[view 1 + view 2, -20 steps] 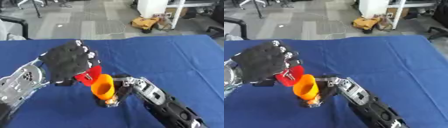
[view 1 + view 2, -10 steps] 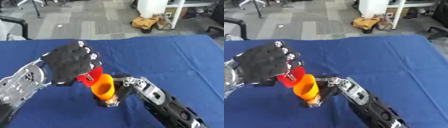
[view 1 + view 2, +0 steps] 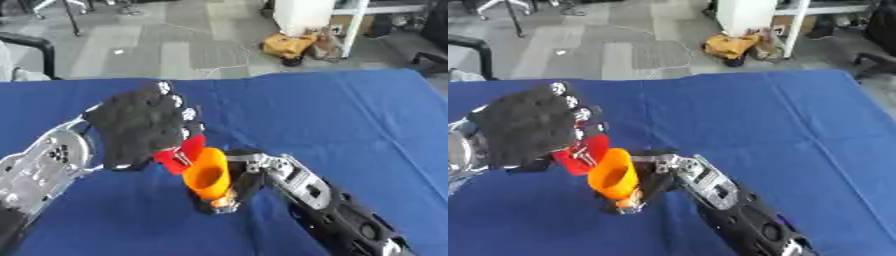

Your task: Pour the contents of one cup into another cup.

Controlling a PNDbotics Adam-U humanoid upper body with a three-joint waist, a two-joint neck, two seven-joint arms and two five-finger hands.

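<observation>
An orange cup (image 3: 208, 178) is held upright above the blue table (image 3: 332, 115), its mouth facing up and toward me. My right hand (image 3: 248, 176) is curled round its lower part from the right. A red cup (image 3: 182, 155) is tipped over the orange cup's rim, held in my left hand (image 3: 140, 130), whose black back hides most of it. The inside of the orange cup is in view and looks empty.
Blue cloth covers the table on all sides of the cups. Beyond the far edge lie grey floor, a yellow-brown bag (image 3: 293, 46), a white cabinet (image 3: 306, 14) and a chair (image 3: 22, 45) at the far left.
My left hand with the red cup has barely moved, staying tipped over the orange cup. The right hand and orange cup have not moved.
</observation>
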